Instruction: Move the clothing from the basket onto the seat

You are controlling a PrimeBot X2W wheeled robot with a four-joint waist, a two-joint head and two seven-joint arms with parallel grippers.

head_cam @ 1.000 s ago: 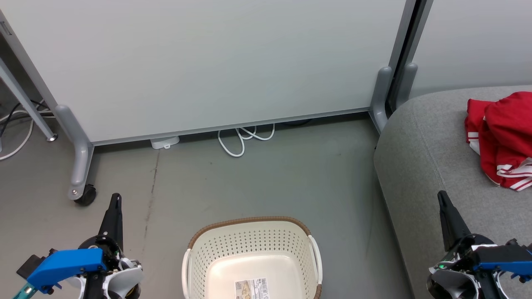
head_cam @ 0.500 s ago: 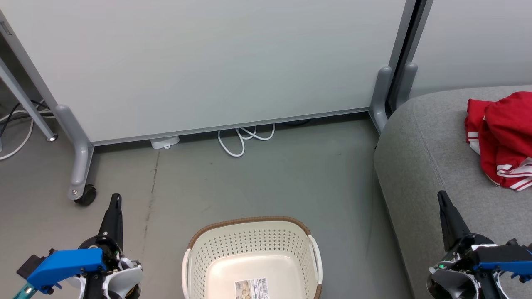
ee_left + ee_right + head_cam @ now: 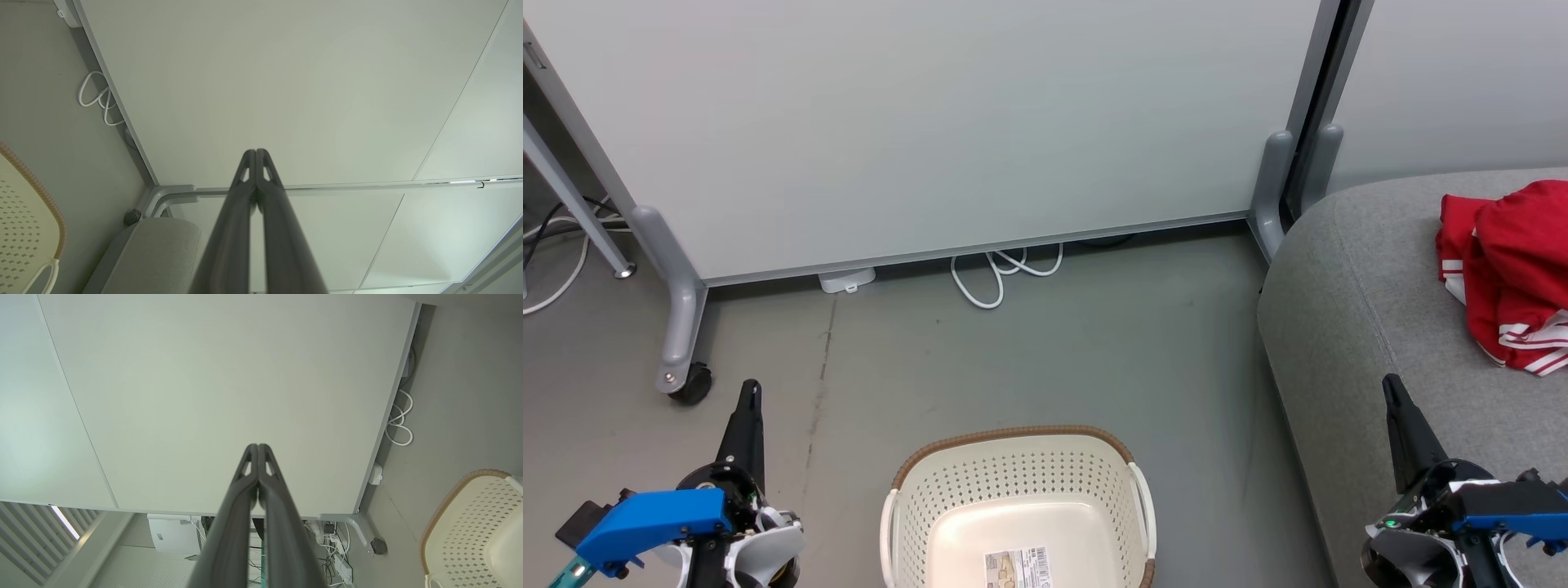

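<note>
On the far right, a heap of red clothing [image 3: 1511,269] with white striped edges lies on the grey seat [image 3: 1356,327], cut off by the right edge of the head view. Its visible part runs longer from far to near than from left to right, though the cut-off hides its full width. At near centre, the cream basket [image 3: 1013,478] with a brown rim stands on the grey floor [image 3: 1054,359]. What shows of its inside is only a pale bottom with a printed label [image 3: 1016,567]; its nearest part is out of frame. The left gripper [image 3: 749,390] is at near left above the floor, left of the basket and well apart from it. The right gripper [image 3: 1390,384] is at near right over the near part of the seat. Each wrist view shows that gripper's two dark fingers pressed together, tips touching, with nothing between them. Both point towards a pale panel [image 3: 931,122] on the far side, with a white cable [image 3: 1001,273] looped at its foot. The clothing lies far and right of the right gripper, apart from it, so the right arm is much the nearer one. Judging by the bare basket bottom and the heap on the seat, the transfer looks complete. Any further tidying would fall to the right arm.
</note>
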